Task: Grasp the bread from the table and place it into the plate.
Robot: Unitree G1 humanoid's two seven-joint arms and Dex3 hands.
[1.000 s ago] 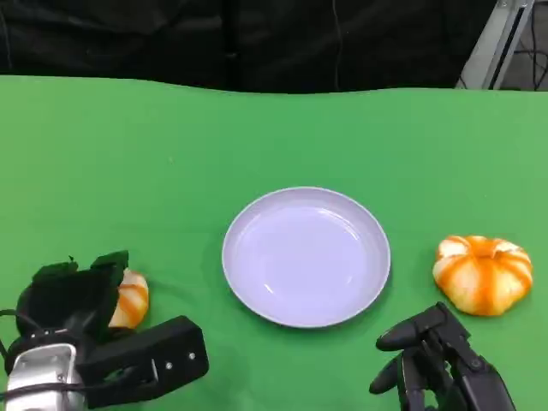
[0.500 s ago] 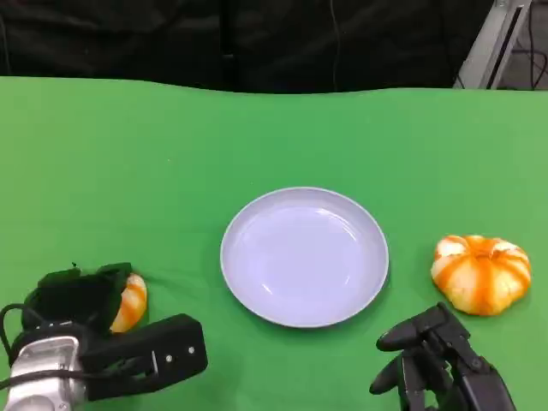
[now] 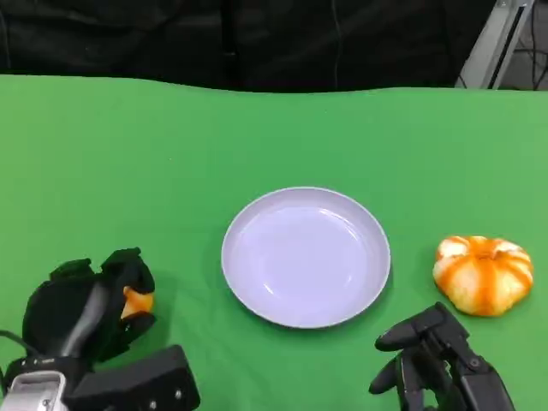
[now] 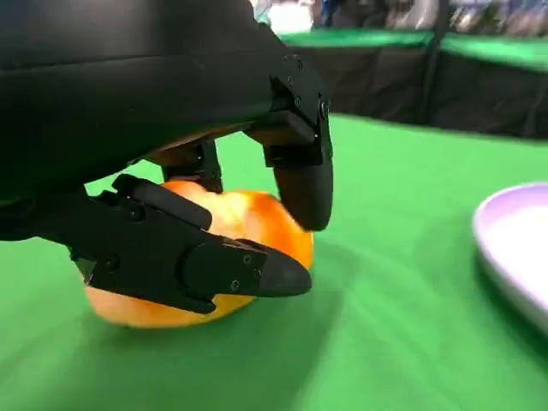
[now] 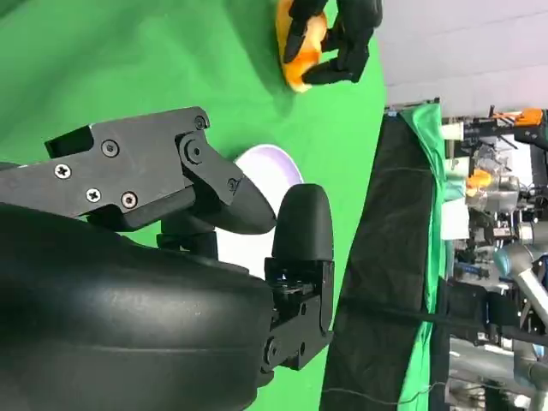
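A small orange bread [image 3: 137, 302] lies on the green table at the near left. My left hand [image 3: 86, 312] covers it from above and grips it, so just an orange edge peeks out. In the left wrist view the black fingers [image 4: 300, 184] wrap over and under the bread [image 4: 235, 223], which sits low against the cloth. The right wrist view shows the same bread [image 5: 297, 64] held in my left hand [image 5: 336, 36]. The lilac plate [image 3: 233, 257] stands empty at the table's centre. My right hand [image 3: 432, 360] rests near the front right, fingers apart and holding nothing.
A larger pumpkin-shaped orange-and-white bread [image 3: 483, 274] lies right of the plate, just beyond my right hand. The green cloth ends at a black backdrop behind. A metal stand [image 3: 501, 38] is at the far right corner.
My left hand has turned over the small bread and its fingers have closed round it, hiding most of it. The right hand, plate and larger bread have not moved.
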